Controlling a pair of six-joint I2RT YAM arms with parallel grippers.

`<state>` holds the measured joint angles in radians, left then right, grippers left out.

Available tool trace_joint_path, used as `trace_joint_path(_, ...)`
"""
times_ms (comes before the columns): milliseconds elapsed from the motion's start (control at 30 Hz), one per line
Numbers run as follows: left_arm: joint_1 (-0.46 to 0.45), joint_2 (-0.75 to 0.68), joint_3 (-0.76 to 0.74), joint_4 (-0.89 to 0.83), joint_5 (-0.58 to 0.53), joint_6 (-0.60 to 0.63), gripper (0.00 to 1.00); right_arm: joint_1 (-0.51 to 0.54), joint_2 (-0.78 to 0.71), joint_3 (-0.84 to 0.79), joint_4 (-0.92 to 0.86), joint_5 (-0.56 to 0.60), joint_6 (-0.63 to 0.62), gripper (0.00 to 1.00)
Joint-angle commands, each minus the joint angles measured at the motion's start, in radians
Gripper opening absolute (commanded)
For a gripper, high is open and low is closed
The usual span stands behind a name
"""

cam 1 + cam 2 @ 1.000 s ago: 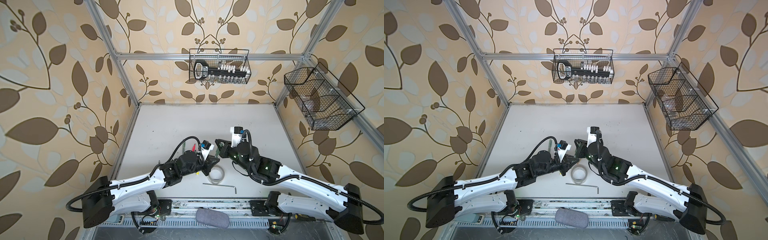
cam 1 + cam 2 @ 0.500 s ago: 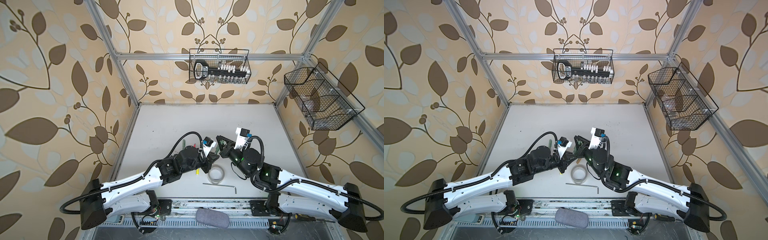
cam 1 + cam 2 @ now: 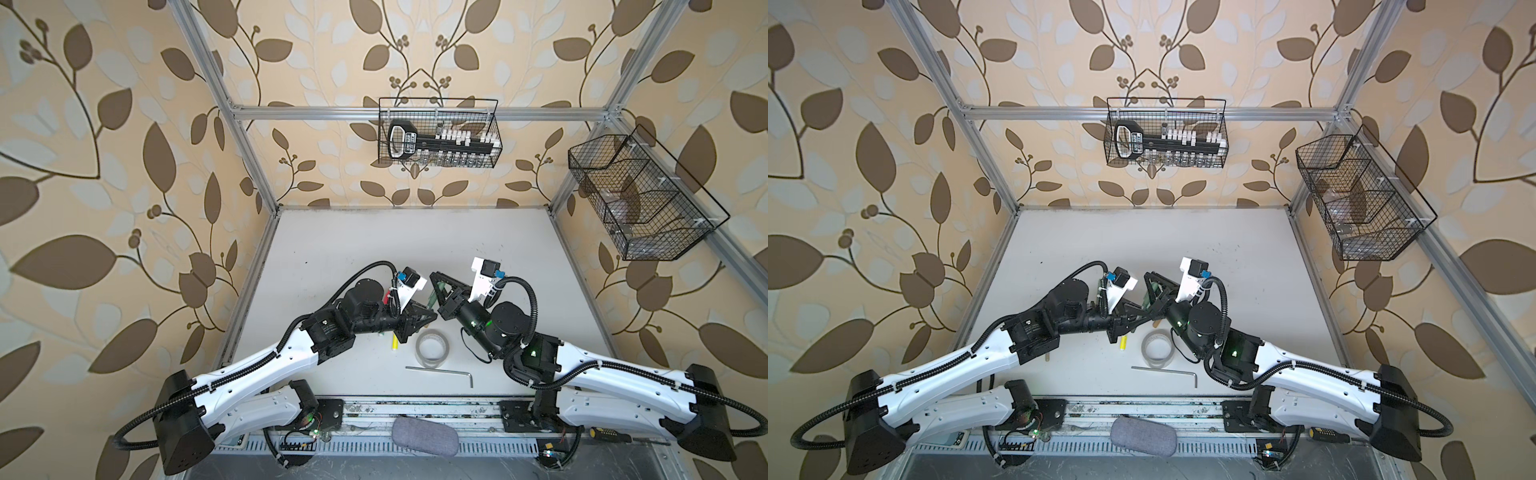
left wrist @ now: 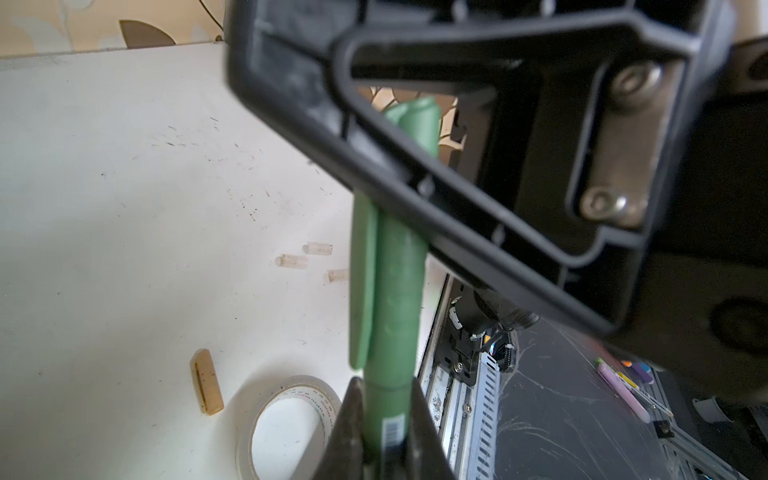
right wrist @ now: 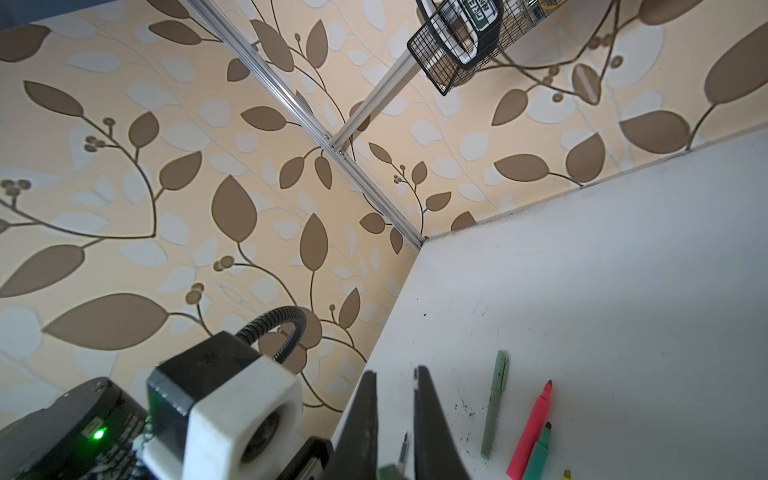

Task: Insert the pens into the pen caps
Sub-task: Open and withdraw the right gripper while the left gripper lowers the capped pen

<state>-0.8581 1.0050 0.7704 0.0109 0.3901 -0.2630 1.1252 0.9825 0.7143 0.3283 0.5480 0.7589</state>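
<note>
Fingers [image 4: 348, 426] nearer each other, cap [image 4: 400, 291] on pen [image 4: 384, 415]

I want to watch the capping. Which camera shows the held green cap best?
Left wrist view: the green cap fills the middle, close and big. Both top views show just a sliver; right wrist view, a blurry edge.

Leaf-patterned wallpaper [image 3: 104, 166], brown and pale on beige, wraps every side. At twelve o'clock an aluminium rail [image 3: 316, 113] runs across the back wall, with a black wire basket [image 3: 440, 120] hanging from it. Round at two o'clock, a second wire basket [image 3: 594, 166] on the side wall. Below, the white worktop [image 3: 415, 241], speckled with dark scuffs, evenly lit.
</note>
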Motion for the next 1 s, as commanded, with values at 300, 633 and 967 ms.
trace_joint_path(300, 0.115, -0.161, -0.153, -0.19, -0.739, -0.294, 0.0, -0.191, -0.252, 0.036, -0.532, -0.091, -0.042, 0.69)
trace_joint_path(633, 0.132, -0.091, -0.264, -0.285, -0.788, -0.446, 0.0, -0.824, -0.325, -0.177, -0.537, -0.304, -0.062, 0.71)
trace_joint_path(967, 0.216, 0.089, -0.273, -0.232, -0.752, -0.489, 0.0, -1.041, -0.197, -0.276, -0.454, -0.244, -0.15, 0.7)
